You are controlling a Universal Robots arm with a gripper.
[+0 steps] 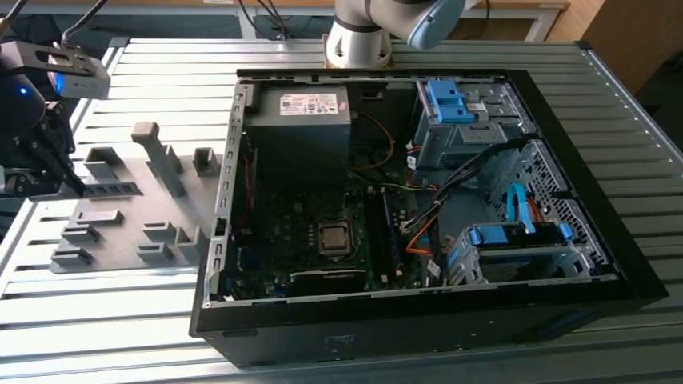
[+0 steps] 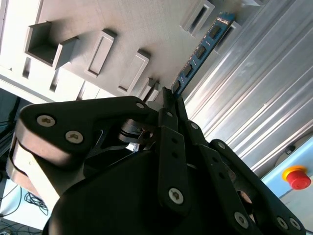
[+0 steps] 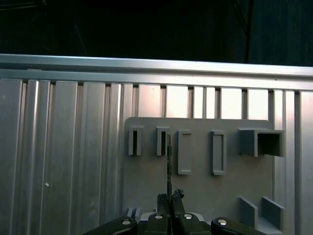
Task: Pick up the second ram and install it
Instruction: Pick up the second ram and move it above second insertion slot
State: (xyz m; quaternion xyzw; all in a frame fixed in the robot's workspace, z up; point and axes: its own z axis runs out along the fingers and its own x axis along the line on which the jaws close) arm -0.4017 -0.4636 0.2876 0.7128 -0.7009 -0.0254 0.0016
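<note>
Second ram (image 2: 200, 50), a thin flat blue-green board with square black chips, is pinched by one end in the dark metal gripper (image 2: 167, 95) over the matte grey slotted tray (image 2: 122, 19) on the ribbed aluminium counter (image 2: 244, 88), at nine o'clock from the open computer case (image 1: 373, 336) in the exterior view.

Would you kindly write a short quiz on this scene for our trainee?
1. True or false: the gripper is shut on the thin blue-green circuit-board ram stick.
2. Fill in: the open black computer case lies to the exterior view's ____ of the grey plastic slotted holder tray.
3. In the exterior view, the gripper is above: A the case; B the tray; C the red push-button.
Key: 1 true; 2 right; 3 B.
</note>
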